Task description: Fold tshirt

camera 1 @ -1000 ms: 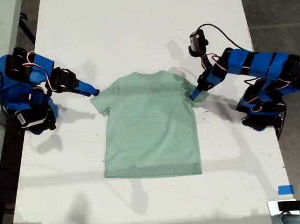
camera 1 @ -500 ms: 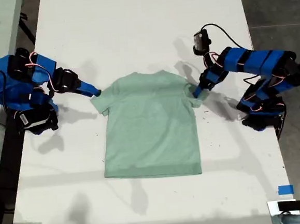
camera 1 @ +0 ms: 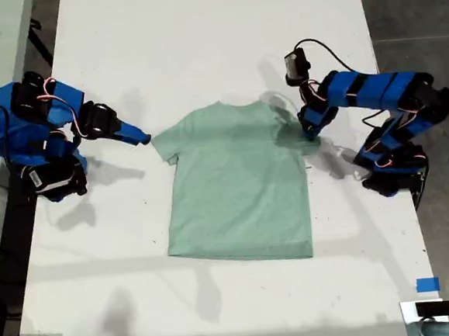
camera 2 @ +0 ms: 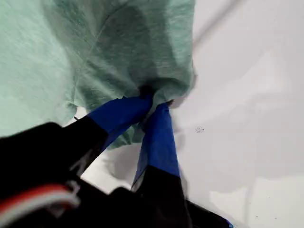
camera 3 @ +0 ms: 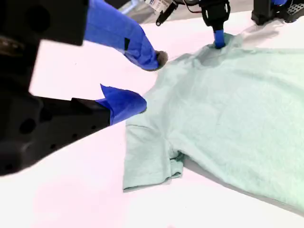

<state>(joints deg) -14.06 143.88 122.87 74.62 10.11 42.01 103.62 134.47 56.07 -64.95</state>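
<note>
First gripper (camera 2: pixel 154 102) pinches mint tshirt (camera 1: pixel 238 186) sleeve; cloth bunched there.

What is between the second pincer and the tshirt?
Only bare white table lies between my open second pincer and the tshirt, as the second wrist view shows.

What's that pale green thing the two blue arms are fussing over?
On the long white table, between the two blue arms, lies a mint-green tshirt, spread flat. It is the only cloth there: plain, short-sleeved, one sleeve pinched by my first hand, while my second hand hangs open beside the other.
</note>
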